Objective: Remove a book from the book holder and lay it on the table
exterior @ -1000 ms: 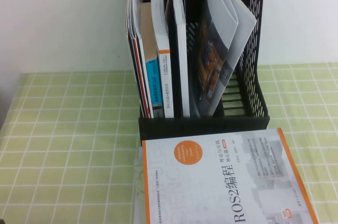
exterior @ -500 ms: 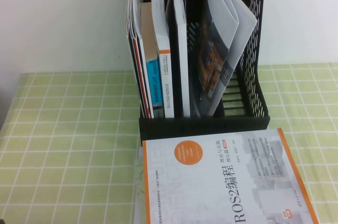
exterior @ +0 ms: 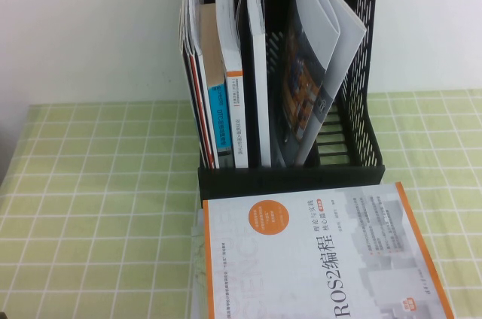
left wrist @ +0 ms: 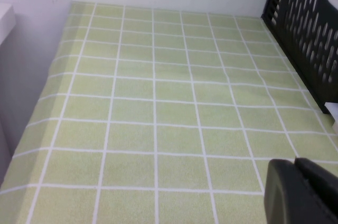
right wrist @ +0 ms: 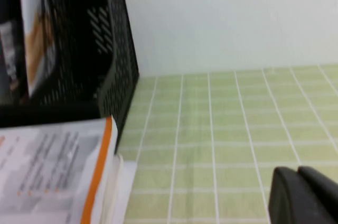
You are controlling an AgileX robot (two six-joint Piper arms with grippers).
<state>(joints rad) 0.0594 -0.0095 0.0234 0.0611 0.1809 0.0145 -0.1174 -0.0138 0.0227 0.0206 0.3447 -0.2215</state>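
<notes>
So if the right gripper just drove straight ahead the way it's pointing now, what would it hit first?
Probably nothing but bare tablecloth. The right gripper sits beside the ROS2 book and the book holder, with the wall beyond; depth is hard to judge. The left gripper is parked opposite.

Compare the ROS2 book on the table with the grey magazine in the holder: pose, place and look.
The ROS2 book lies flat on the table, cover up; the grey magazine stands slumped, curling against the book holder's right wall. The book has a white cover with orange edges; the magazine is grey with a dark picture. Both are untouched: the left gripper and right gripper show only in their wrist views, over bare tablecloth.
</notes>
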